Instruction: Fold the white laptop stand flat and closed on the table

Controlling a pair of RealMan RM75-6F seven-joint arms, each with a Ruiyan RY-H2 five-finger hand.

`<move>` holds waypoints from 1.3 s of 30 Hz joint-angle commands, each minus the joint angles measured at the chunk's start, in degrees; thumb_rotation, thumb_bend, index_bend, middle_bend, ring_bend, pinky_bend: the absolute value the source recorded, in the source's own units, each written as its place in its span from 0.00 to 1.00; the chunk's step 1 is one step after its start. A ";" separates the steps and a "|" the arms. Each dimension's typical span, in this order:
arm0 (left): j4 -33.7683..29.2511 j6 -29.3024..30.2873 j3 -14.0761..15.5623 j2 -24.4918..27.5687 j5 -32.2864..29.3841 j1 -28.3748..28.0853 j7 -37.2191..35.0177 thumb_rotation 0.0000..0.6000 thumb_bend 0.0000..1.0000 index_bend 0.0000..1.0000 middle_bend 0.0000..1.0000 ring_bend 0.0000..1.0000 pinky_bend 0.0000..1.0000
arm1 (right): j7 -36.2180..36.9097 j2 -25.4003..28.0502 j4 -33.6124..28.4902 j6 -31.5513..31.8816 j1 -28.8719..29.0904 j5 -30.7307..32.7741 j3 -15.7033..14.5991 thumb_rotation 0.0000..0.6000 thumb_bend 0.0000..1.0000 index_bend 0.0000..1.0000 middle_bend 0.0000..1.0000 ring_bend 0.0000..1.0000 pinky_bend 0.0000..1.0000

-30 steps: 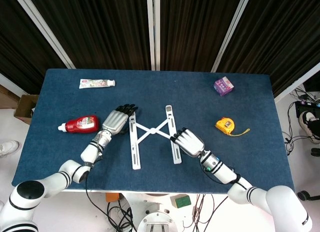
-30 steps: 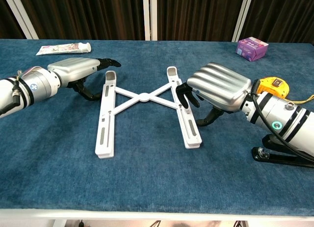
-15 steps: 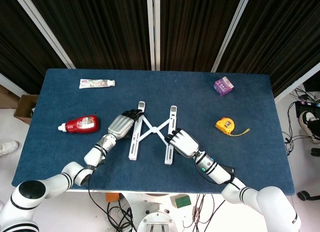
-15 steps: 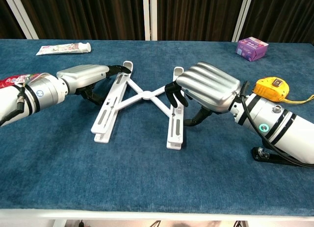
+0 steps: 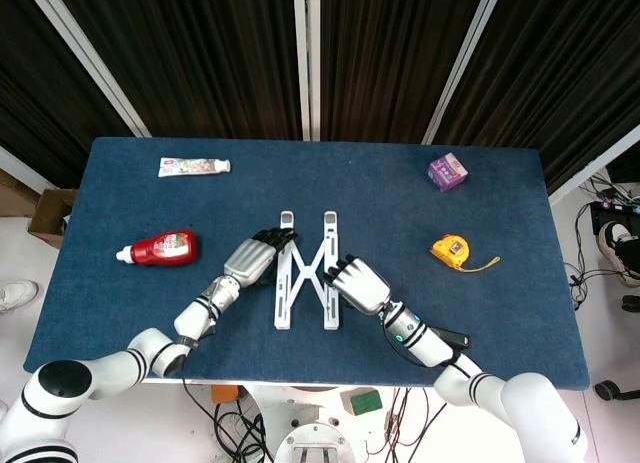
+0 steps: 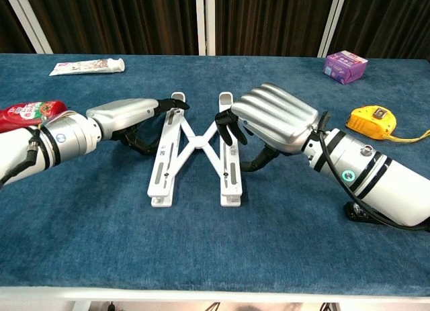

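The white laptop stand (image 5: 283, 303) lies on the blue table (image 5: 500, 203), its two rails close together and nearly parallel, the crossed struts forming a narrow X between them. My left hand (image 5: 255, 260) lies against the outer side of the left rail, fingers stretched over its far end. My right hand (image 5: 358, 283) presses the right rail from the other side with fingers curled onto it. In the chest view the stand (image 6: 164, 173) sits between the left hand (image 6: 131, 116) and the right hand (image 6: 272, 117). Neither hand grips anything.
A red bottle (image 5: 160, 248) lies to the left of my left arm and a toothpaste tube (image 5: 194, 166) at the far left. A yellow tape measure (image 5: 451, 250) and a purple box (image 5: 447, 170) sit on the right. A black object (image 6: 366, 213) lies under my right forearm.
Both hands have moved inward, pushing the two rails toward each other. The stand has gone from a wide X to a narrow one, and its rails now stand nearly parallel.
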 commanded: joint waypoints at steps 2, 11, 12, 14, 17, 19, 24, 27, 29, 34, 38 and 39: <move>-1.61 0.09 0.24 0.91 0.02 0.35 -0.23 1.00 0.02 0.05 0.02 0.03 0.14 | 0.27 -0.44 0.29 0.20 0.17 -0.15 -0.38 1.00 0.00 0.62 0.68 0.59 0.70; -12.11 6.01 -0.28 10.85 -2.76 5.58 6.24 1.00 0.02 0.05 0.02 0.03 0.14 | -0.57 10.86 -14.12 -4.43 3.71 -1.99 -2.13 1.00 0.00 0.28 0.43 0.43 0.51; -14.39 7.59 -0.35 12.73 -3.26 6.82 7.34 1.00 0.02 0.05 0.02 0.03 0.14 | -1.51 14.29 -18.73 -7.16 5.27 -1.99 -2.07 1.00 0.00 0.24 0.39 0.38 0.45; -17.74 9.78 -0.47 15.38 -4.11 8.70 8.42 1.00 0.02 0.05 0.02 0.03 0.14 | -3.56 19.77 -26.29 -12.98 8.01 -1.11 -1.59 1.00 0.00 0.09 0.28 0.25 0.30; -22.33 12.55 -0.33 19.08 -5.23 11.47 9.34 1.00 0.02 0.05 0.02 0.03 0.14 | -7.88 27.25 -37.08 -23.50 12.66 1.66 0.04 1.00 0.00 0.00 0.13 0.10 0.15; -24.58 14.04 0.04 20.93 -5.68 13.14 9.71 1.00 0.02 0.05 0.02 0.03 0.14 | -10.89 29.98 -41.00 -29.06 15.28 3.44 1.28 1.00 0.00 0.00 0.08 0.04 0.10; -27.42 16.23 1.36 23.50 -6.36 16.52 9.98 1.00 0.01 0.05 0.02 0.03 0.14 | -13.99 30.84 -43.07 -38.16 19.32 7.21 2.53 1.00 0.00 0.00 0.03 0.00 0.05; -28.18 17.36 1.73 24.24 -6.58 18.07 9.52 1.00 0.01 0.05 0.02 0.03 0.14 | -15.89 30.17 -41.84 -40.68 20.97 6.78 2.00 1.00 0.00 0.00 0.01 0.00 0.04; -28.32 18.25 1.84 24.43 -6.61 19.13 8.80 1.00 0.01 0.05 0.02 0.03 0.14 | -16.77 29.25 -40.54 -41.04 21.71 6.18 1.77 1.00 0.00 0.00 0.00 0.00 0.02; -27.63 19.00 1.94 24.40 -6.37 20.60 7.10 1.00 0.01 0.05 0.02 0.03 0.14 | -15.40 25.71 -36.47 -39.70 22.37 5.29 1.51 1.00 0.00 0.00 0.00 0.00 0.00; -27.28 19.59 1.79 24.46 -5.94 21.50 5.92 1.00 0.01 0.05 0.02 0.03 0.14 | -13.50 23.11 -33.71 -40.90 23.94 4.68 0.88 1.00 0.00 0.00 0.00 0.00 0.00; -27.22 19.72 1.76 24.47 -5.85 21.70 5.68 1.00 0.01 0.05 0.02 0.03 0.14 | -13.14 22.79 -33.39 -40.95 24.21 4.47 0.74 1.00 0.00 0.00 0.00 0.00 0.00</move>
